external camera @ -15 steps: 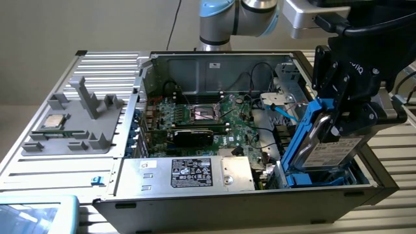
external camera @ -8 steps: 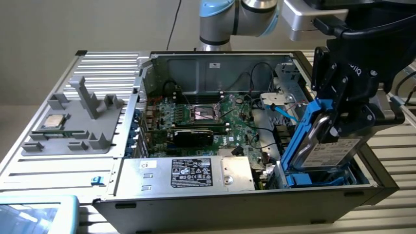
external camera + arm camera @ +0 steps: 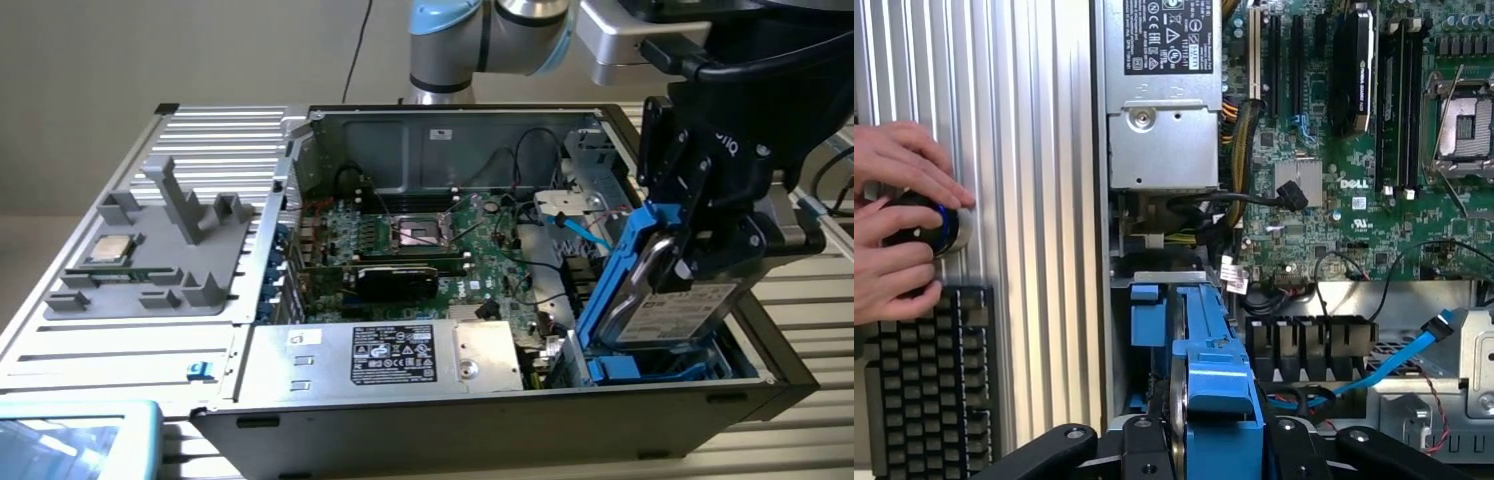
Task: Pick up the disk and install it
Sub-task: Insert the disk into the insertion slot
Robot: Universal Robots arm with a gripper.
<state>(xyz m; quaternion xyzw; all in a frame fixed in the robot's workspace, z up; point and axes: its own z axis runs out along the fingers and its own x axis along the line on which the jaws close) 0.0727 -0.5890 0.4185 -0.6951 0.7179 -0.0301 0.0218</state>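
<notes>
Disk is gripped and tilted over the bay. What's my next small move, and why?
Probably ease the disk a little further down along its own tilt. The gripper holds it on edge, with its lower end at the bay in the case's corner, and it does not look seated yet. The blue cable lies close beside it, so a slow, short push seems safest.

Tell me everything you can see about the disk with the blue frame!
The disk is a flat silver metal box with a white label, set in a bright blue plastic frame. It stands on edge and leans a little. Its lower end dips into the open computer case, at the corner on the exterior view's right. The black gripper pinches its upper part from both sides. Whether its lower end touches the case, I cannot tell.
</notes>
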